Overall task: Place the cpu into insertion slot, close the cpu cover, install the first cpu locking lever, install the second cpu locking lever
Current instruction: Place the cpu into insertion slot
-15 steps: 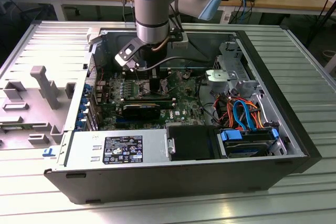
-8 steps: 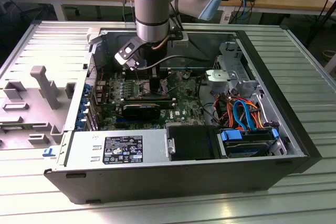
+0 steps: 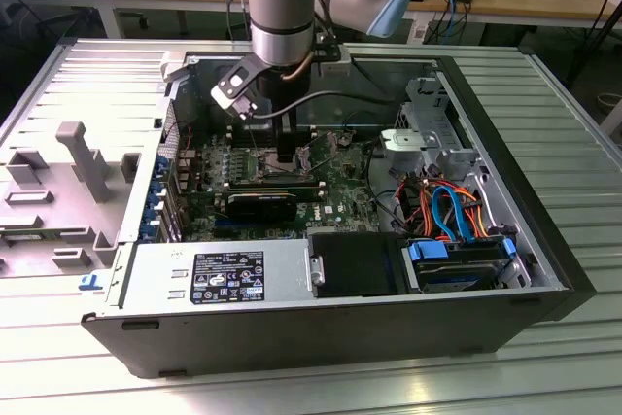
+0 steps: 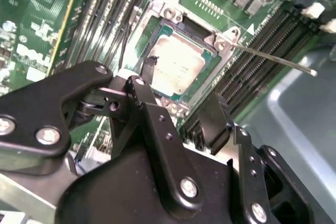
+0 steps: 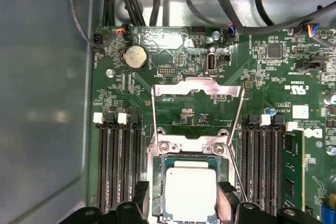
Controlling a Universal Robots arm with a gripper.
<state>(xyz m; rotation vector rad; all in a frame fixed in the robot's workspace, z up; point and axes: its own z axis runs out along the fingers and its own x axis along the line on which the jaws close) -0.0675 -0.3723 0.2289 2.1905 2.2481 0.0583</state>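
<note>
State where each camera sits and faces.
Exterior view: off the arm, looking down into the open grey computer case; arm and black gripper show.
First wrist view: on the arm, facing straight down at the green circuit board; gripper shows.
Second wrist view: on the arm, slanting past the gripper onto that board.
Shared: both wrist views show the small silvery square cpu in the silver-rimmed insertion slot.

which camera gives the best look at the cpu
The second wrist view: nearly all the cpu top shows, seated in the insertion slot. The first wrist view crops one edge; in the exterior view the arm stands before it.
</note>
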